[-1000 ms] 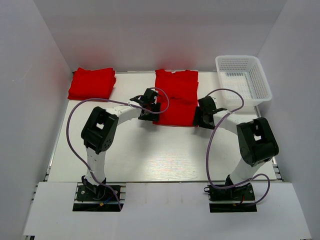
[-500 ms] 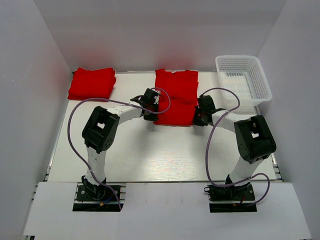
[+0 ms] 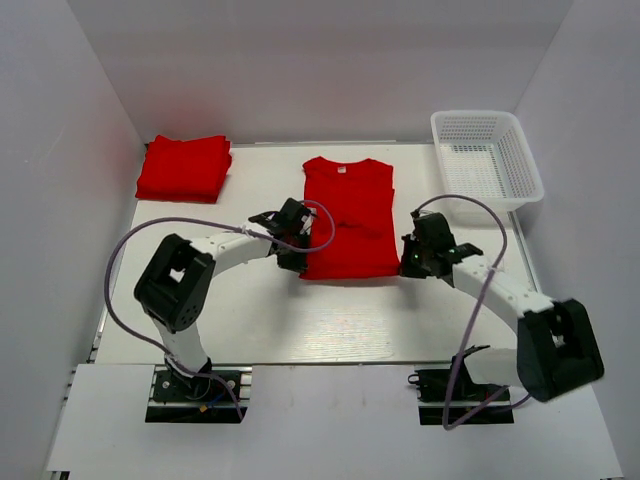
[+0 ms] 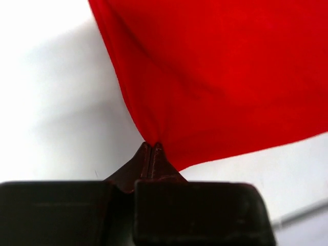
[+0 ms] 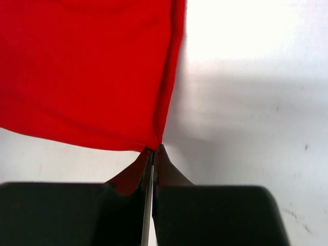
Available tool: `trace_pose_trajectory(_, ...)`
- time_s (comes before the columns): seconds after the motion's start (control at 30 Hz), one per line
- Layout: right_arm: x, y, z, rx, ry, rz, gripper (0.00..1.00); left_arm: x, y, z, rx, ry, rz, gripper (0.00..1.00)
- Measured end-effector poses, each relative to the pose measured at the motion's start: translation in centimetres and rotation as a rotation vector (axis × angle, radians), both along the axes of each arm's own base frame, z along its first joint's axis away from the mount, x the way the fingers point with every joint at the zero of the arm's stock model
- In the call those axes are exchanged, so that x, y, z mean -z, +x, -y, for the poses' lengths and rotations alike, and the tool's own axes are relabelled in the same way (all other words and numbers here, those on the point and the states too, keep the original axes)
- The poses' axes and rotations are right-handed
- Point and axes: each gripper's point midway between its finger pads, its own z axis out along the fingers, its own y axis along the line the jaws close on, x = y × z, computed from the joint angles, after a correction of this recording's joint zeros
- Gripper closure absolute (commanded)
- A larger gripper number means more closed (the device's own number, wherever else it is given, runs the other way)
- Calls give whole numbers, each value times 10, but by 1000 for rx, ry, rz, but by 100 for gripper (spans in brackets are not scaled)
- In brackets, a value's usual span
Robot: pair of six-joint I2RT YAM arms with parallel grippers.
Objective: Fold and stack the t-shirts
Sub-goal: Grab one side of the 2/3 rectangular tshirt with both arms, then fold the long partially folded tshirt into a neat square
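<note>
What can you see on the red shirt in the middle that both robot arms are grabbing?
The middle t-shirt is plain bright red, soft-looking cloth, folded into a narrow strip, with a tiny white neck label at its far end. It lies lengthwise on the white table, neck pointing away from the arms. The left gripper pinches its near left corner and the right gripper pinches its near right corner.

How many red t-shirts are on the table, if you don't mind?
2: one t-shirt at centre, held by left end effector and right end effector; one folded pile far left, possibly hiding more.
</note>
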Motion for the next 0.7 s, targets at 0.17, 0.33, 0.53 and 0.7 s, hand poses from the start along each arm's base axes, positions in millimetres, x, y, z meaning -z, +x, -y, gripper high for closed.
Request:
trace_pose_trajectory(0.17, -21, -36, -1, -58, 62, -5, 100, -37, -35, 5, 51, -37, -22, 100)
trace_pose_trajectory(0.33, -38, -53, 5, -63, 76, 11, 100, -95, -42, 9, 57, -119, 47, 100)
trace_pose_trajectory(0.53, -67, -38, 11, -21, 55, 98, 100, -142, -23, 22, 47, -173, 133, 100)
trace_pose_trajectory(0.7, -92, -7, 13, 31, 18, 167, 100, -162, 5, 25, -4, -154, 195, 100)
